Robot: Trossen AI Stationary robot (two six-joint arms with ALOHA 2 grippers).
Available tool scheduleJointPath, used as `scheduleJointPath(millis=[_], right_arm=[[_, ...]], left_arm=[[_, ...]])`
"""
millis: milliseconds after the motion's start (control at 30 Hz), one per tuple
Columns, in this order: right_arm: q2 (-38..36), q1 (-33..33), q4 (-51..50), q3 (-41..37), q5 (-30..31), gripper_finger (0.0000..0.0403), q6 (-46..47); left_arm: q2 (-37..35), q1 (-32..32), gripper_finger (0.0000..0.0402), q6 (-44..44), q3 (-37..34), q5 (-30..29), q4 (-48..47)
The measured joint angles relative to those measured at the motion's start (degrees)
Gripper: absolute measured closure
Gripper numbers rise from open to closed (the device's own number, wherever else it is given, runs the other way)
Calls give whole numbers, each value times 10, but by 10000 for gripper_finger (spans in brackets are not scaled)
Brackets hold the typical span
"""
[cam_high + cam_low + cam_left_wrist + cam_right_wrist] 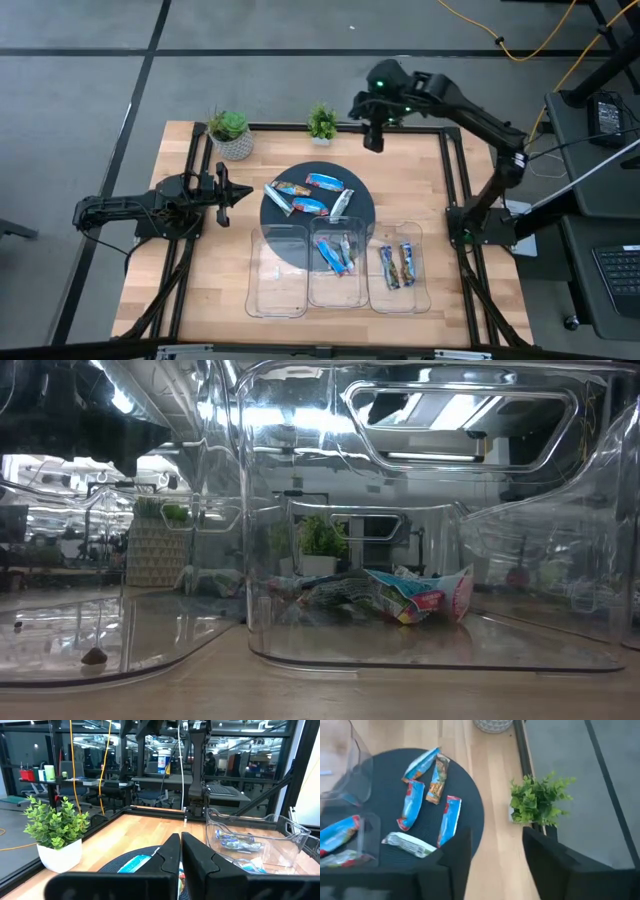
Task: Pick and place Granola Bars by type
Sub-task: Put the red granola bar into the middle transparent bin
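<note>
now | my right pincer (373, 143) empty, fingers apart, high over desk's far edge | left pincer (243, 192) together, idle | granola bars (308, 195) on dark mat (364, 205) | descend centred across one bar's narrow width.

I am showing as two dark, matte black jointed arms of slim links and bulkier rounded joints, my right arm (470, 115) glowing with small green lights near its wrist, my left arm (140, 208) trailing black cable at its base, each ending in blocky, flat-faced black fingers (547, 857).
</note>
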Motion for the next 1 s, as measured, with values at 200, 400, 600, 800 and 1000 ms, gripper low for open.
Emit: scheduleJointPath(millis=[200, 400, 600, 800, 1000], right_arm=[[57, 1, 1, 46, 0, 171, -16], [113, 18, 10, 54, -2, 165, 15], [167, 45, -10, 19, -5, 175, 58], [183, 65, 13, -14, -7, 184, 64], [183, 67, 69, -70, -12, 184, 100]], left_arm=[[0, 0, 390, 0, 0, 0, 0], [0, 0, 393, 0, 0, 0, 0], [0, 0, 389, 0, 0, 0, 0], [0, 0, 393, 0, 0, 0, 0], [0, 0, 391, 0, 0, 0, 0]])
